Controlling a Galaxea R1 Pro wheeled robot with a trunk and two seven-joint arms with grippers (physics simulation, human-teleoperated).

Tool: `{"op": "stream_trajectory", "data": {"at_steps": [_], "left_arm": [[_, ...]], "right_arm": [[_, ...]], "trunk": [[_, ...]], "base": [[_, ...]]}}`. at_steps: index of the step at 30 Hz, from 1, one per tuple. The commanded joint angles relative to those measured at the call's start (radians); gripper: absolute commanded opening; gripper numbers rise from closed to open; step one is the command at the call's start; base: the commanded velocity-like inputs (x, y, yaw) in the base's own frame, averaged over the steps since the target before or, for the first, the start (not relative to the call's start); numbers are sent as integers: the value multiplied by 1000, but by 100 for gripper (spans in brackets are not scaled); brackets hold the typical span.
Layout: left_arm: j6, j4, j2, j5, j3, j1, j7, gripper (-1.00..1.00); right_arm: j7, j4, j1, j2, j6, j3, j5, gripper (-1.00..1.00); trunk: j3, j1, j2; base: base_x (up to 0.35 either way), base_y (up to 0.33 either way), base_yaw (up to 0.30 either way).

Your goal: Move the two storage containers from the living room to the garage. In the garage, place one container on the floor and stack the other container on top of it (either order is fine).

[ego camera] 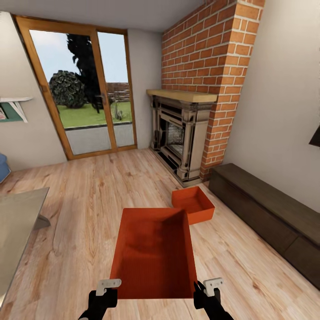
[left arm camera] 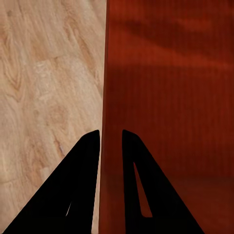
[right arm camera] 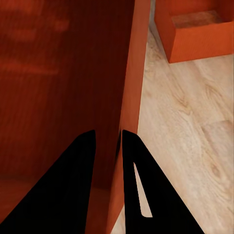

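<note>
Near storage container (ego camera: 153, 253): orange-red, lidless, thin low walls, ribbed inner floor; held above the plank floor (ego camera: 89, 200). Its left wall is pinched by the left gripper (left arm camera: 111, 139), its right wall by the right gripper (right arm camera: 108, 139). Second container (ego camera: 193, 204) is seen beside the fireplace (ego camera: 178, 138).

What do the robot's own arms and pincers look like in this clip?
Both arm ends are matte black and bulky. In the head view, the left pincer and right pincer each carry a small pale grey bracket-like piece with tiny dark holes. In the wrist views, the fingers are flat black tapering wedges, with narrow slot-like cutouts. No cables or markings are visible.
</note>
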Motion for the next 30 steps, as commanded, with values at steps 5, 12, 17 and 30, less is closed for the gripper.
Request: {"op": "stream_trajectory", "data": {"at_steps": [5,12,17,30], "left_arm": [[-1,-2,2,1,2,-1,11,-100],[-1,-2,2,1,2,-1,11,-100],[-1,-2,2,1,2,-1,11,-100],[-1,-2,2,1,2,-1,11,-100]], "right_arm": [[9,3,0,0,-3,4,2,-100],[9,3,-1,0,-3,3,2,-100],[9,3,0,0,-3,3,2,-100],[9,3,0,0,-3,3,2,-100]], "trunk": [[23,-19,34],[56,-46,83],[80,-65,118],[141,-115,209]], "base": [[0,0,0],[0,0,0],[0,0,0],[0,0,0]]}}
